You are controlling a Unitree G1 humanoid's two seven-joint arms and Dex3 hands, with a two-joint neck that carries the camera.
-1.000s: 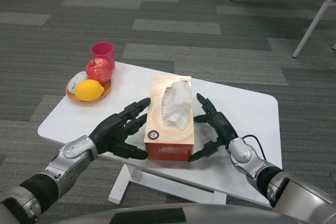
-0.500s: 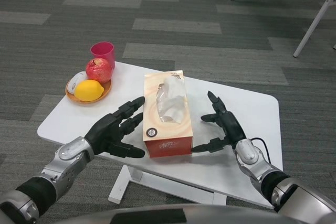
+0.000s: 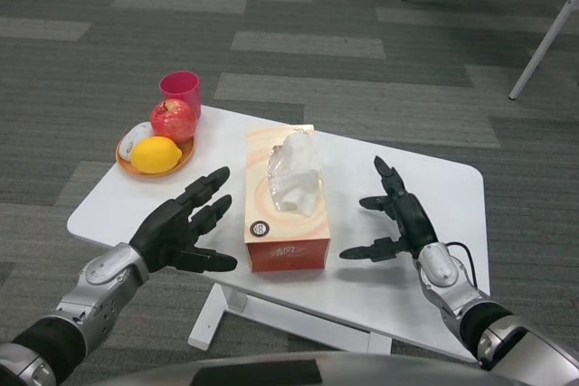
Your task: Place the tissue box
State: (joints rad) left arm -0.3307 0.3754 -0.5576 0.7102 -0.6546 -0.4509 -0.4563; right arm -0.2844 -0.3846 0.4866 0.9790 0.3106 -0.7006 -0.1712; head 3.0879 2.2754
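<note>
Head view. Tissue box (image 3: 286, 198) resting flat on white surface (image 3: 425, 192), near its front edge, long axis running away from camera, white tissue standing out of top slot. Left robot hand (image 3: 184, 226) spread, palm turned toward left side of box, fingertips near but clear of it; holding nothing. Right robot hand (image 3: 401, 217) likewise spread, palm facing right side of box, set further off; holding nothing. Box supported by surface alone, so probably set down already, with palms opened to either side as for a two-sided squeeze let go. Both forearms low over front edge, reaching in from below. At far left corner, orange plate (image 3: 124, 161) carrying red apple (image 3: 173, 119), yellow lemon (image 3: 156, 155) and a small white object (image 3: 132, 139), too small to identify; pink cup (image 3: 180, 90) upright just behind plate. Plate group well apart from box, leaving centre of surface to box. White table legs at upper right on grey carpet, apart from the work
</note>
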